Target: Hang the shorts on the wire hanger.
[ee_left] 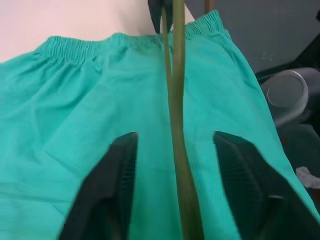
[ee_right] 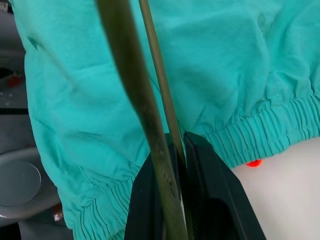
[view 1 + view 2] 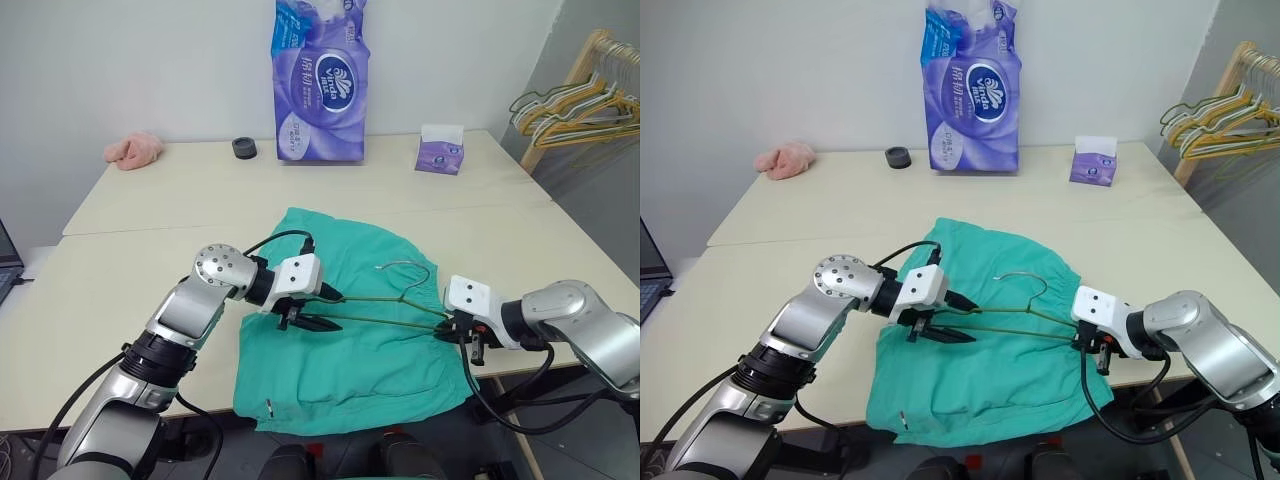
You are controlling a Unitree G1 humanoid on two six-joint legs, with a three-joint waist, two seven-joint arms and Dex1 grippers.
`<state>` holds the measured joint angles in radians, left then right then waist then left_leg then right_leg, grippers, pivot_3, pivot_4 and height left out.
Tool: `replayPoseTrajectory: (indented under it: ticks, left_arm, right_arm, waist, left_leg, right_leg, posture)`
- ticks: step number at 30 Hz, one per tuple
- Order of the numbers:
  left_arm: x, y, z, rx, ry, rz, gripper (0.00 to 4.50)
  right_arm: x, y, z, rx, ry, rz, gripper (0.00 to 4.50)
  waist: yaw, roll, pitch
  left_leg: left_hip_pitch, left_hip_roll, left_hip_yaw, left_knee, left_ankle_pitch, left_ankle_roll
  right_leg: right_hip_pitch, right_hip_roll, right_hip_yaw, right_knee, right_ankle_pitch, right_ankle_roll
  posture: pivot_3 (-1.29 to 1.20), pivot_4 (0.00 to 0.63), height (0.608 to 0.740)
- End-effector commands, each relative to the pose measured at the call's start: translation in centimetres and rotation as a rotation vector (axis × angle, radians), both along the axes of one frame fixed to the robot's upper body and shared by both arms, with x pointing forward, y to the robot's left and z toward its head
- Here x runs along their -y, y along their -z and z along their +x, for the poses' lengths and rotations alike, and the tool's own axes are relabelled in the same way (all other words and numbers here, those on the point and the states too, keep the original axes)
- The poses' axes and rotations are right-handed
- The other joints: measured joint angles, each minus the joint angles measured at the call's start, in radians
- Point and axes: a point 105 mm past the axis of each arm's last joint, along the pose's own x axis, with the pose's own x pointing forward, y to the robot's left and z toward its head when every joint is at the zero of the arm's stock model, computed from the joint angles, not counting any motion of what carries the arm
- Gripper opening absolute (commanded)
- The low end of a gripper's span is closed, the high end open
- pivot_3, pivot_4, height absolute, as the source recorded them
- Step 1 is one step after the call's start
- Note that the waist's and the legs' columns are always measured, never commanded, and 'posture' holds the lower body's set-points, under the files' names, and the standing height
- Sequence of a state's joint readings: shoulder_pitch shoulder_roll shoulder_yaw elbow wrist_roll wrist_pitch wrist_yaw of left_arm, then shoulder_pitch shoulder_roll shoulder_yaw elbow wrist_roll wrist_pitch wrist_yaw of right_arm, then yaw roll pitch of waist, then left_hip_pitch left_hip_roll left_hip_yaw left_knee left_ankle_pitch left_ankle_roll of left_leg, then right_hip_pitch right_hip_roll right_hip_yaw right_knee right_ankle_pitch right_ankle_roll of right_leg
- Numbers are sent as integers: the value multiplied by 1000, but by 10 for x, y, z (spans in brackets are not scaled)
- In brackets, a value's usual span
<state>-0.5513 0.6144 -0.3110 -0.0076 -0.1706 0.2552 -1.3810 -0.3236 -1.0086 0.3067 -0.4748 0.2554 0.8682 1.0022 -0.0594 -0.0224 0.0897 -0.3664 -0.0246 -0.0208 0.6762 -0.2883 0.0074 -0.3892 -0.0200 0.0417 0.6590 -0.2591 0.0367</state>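
Note:
The teal-green shorts (image 3: 350,375) lie spread flat on the front of the table, waistband toward the right, and overhang the front edge a little. The thin wire hanger (image 3: 392,300) is held just above them, its hook (image 3: 408,266) pointing away from me. My right gripper (image 3: 448,328) is shut on the hanger's right corner; the right wrist view shows its fingers (image 2: 150,200) pinched on the wire (image 2: 125,75). My left gripper (image 3: 335,311) is open at the hanger's left end. In the left wrist view the wire (image 1: 177,100) runs between the spread fingers (image 1: 107,190) without touching them.
At the back of the beige table (image 3: 150,270) stand a purple tissue pack (image 3: 320,80), a small tissue box (image 3: 440,152), a black roll (image 3: 244,147) and a pink cloth (image 3: 134,149). A rack of yellow and green hangers (image 3: 580,100) stands at the far right.

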Motion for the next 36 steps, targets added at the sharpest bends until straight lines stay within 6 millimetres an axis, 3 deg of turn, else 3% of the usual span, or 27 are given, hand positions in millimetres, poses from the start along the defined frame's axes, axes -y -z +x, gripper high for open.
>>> replayPoseTrajectory:
  ticks: [1, 2, 6, 11, 14, 18, 23, 36]
  left_arm:
    - [-5, -19, 16, 34, -79, -93, 3594]
    - [-11, -22, 26, 54, -132, -111, 3872]
    - [-35, -33, 57, 61, -334, -185, 3872]
    - [-49, -27, 65, 23, -414, -223, 3872]
    - [-43, -5, 47, -67, -335, -180, 3872]
    - [-27, -2, 18, -175, -173, -173, 3872]
    - [-21, -3, 17, -175, -141, -150, 3872]
    - [-11, -13, 15, -149, -107, -161, 3872]
  right_arm:
    - [3, -16, 1, 37, 35, 54, 0]
    - [8, -17, 1, 31, 71, 65, 0]
    - [30, -14, -10, -30, 224, 126, 0]
    - [48, -5, -29, -97, 376, 185, 0]
    - [72, 8, -52, -177, 602, 264, 0]
    - [94, 19, -74, -246, 841, 359, 0]
    - [114, 34, -87, -297, 1019, 354, 0]
    - [105, 37, -87, -391, 921, 265, 0]
  waist:
    - [1, 0, 0]
    - [3, 0, 0]
    - [4, 0, 0]
    - [2, 0, 0]
    - [0, -1, -1]
    - [-5, 0, -1]
    - [-24, 1, -2]
    - [-53, 1, -1]
  left_leg:
    - [0, 0, 0, 0, 0, 0]
    - [0, 0, 0, 0, 0, 0]
    - [0, 0, -1, 1, 0, 0]
    - [-1, 0, -1, 0, 0, 0]
    - [0, 0, -1, 0, 0, 0]
    - [-1, 0, 0, 0, -1, -2]
    - [1, 0, 0, 1, -1, -2]
    - [1, 0, 1, -1, -2, 0]
  right_leg:
    - [0, 0, 0, 0, 0, 0]
    - [0, 0, 0, 0, 0, 0]
    - [0, 0, -1, 0, 0, 0]
    - [0, 0, 0, 0, 0, 0]
    - [1, 0, 0, 0, 0, 1]
    - [0, 0, 0, 1, 0, 1]
    - [2, 0, 1, 0, 0, 1]
    - [1, 1, 2, -1, -1, 2]
  posture:
    - [-143, 50, 740]
    - [-143, 50, 740]
    - [-150, 47, 740]
    - [-182, 49, 740]
    - [-193, 50, 740]
    - [-225, 53, 740]
    - [-236, 55, 740]
    - [-210, 69, 740]
